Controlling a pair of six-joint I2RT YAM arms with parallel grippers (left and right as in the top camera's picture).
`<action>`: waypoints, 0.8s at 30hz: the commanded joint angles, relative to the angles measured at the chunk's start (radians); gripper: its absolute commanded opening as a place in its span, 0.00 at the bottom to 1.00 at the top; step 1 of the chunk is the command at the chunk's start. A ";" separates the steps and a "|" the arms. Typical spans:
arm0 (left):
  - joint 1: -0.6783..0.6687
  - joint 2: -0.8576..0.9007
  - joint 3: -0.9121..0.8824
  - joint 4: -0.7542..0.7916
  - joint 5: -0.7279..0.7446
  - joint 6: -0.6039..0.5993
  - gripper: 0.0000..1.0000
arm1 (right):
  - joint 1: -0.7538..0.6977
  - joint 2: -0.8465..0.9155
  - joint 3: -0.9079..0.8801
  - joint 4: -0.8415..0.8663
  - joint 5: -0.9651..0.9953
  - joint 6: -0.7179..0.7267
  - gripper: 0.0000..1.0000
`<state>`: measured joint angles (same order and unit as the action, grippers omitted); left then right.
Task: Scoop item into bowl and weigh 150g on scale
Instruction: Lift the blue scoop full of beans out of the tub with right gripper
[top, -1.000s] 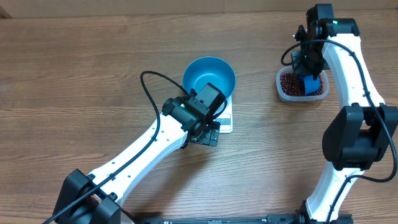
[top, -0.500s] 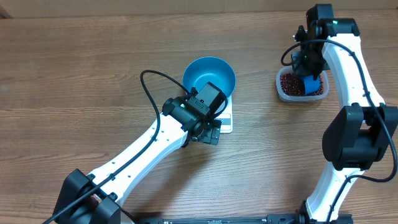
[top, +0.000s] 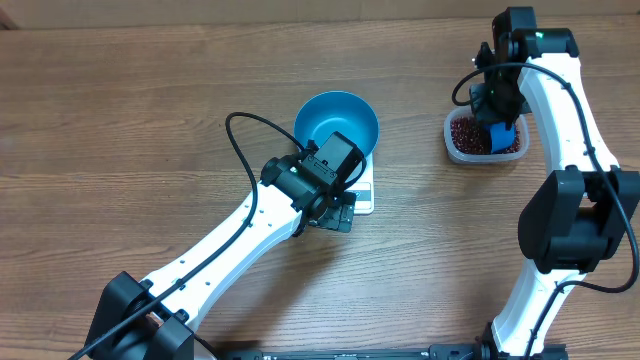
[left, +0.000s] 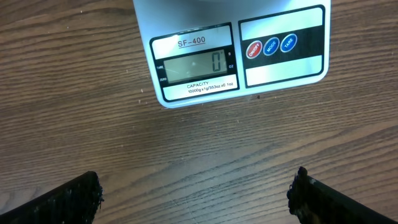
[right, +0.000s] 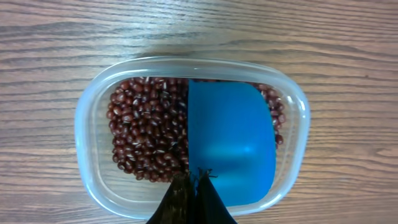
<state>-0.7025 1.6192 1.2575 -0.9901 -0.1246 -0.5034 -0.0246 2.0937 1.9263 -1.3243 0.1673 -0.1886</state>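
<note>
The blue bowl (top: 336, 120) stands on the white scale (top: 364, 198), and I see nothing inside it. In the left wrist view the scale (left: 283, 68) shows a 0 on its display. My left gripper (left: 196, 190) hangs open over bare wood just in front of the scale's display edge, also visible from overhead (top: 336, 216). The beans (right: 146, 134) lie in a clear tub (right: 87, 162) at the far right. My right gripper (right: 193, 177) is shut on a blue scoop (right: 230, 143), whose blade sits down in the tub beside the beans.
A black cable (top: 240, 150) loops out from the left arm over the table. From overhead the tub (top: 452, 148) sits close to the right arm's upright link (top: 560, 110). Bare wooden table lies all around.
</note>
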 joint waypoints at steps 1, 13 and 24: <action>0.002 -0.016 0.017 0.003 -0.016 -0.021 1.00 | -0.011 0.013 0.020 -0.009 0.098 -0.003 0.04; 0.002 -0.016 0.017 0.003 -0.016 -0.021 1.00 | -0.011 0.013 -0.026 0.018 0.028 -0.002 0.04; 0.002 -0.016 0.017 0.003 -0.016 -0.021 1.00 | -0.010 0.013 -0.171 0.084 -0.053 0.029 0.04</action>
<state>-0.7025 1.6196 1.2575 -0.9878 -0.1246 -0.5034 -0.0235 2.0594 1.8366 -1.2495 0.1432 -0.1783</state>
